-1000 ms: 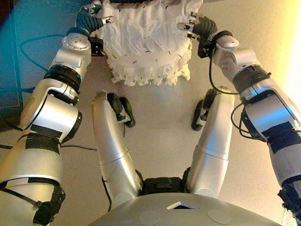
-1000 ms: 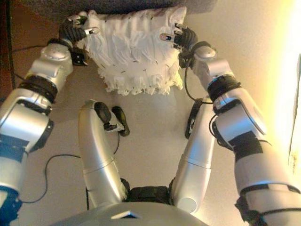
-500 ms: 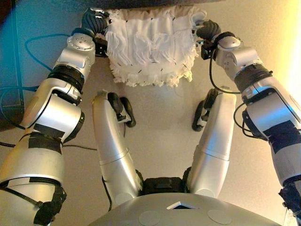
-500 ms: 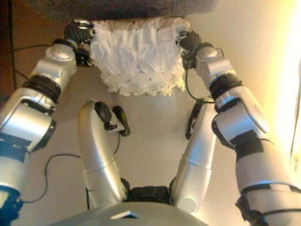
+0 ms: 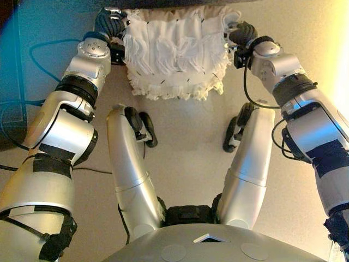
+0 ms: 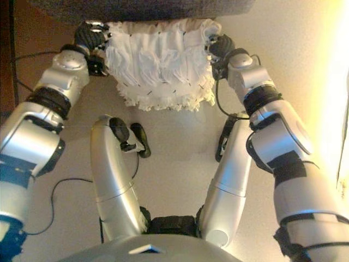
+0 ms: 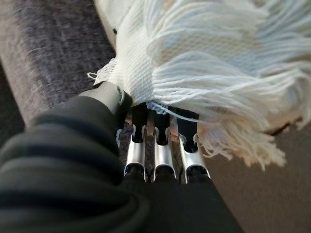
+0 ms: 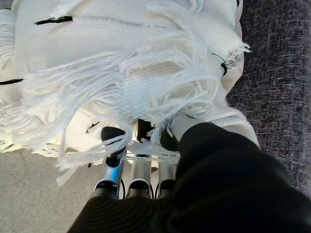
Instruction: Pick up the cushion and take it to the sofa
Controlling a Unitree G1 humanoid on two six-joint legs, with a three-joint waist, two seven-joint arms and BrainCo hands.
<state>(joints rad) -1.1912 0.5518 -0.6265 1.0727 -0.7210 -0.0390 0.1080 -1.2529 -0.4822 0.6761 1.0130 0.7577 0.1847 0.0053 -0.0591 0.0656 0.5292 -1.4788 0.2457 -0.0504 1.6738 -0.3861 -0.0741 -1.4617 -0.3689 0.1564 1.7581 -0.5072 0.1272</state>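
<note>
A white fringed cushion (image 5: pixel 174 52) hangs between my two hands, its far edge against the dark grey sofa (image 6: pixel 142 8). My left hand (image 5: pixel 109 23) grips its left corner. In the left wrist view the fingers (image 7: pixel 163 155) lie under the fringe of the cushion (image 7: pixel 204 58), and the thumb presses on the corner, with the sofa's fabric (image 7: pixel 53 53) beside it. My right hand (image 5: pixel 241 33) grips the right corner. In the right wrist view its fingers (image 8: pixel 141 170) lie under the cushion (image 8: pixel 126 63) and the sofa (image 8: pixel 277 77) is close.
The beige floor (image 5: pixel 185 125) spreads below the cushion. A blue cable (image 5: pixel 32 54) lies on the floor at the left, by a dark object at the left edge (image 5: pixel 8 125).
Both hands have closed on the cushion, and its far edge meets the sofa. Over the last half second it has barely moved.
</note>
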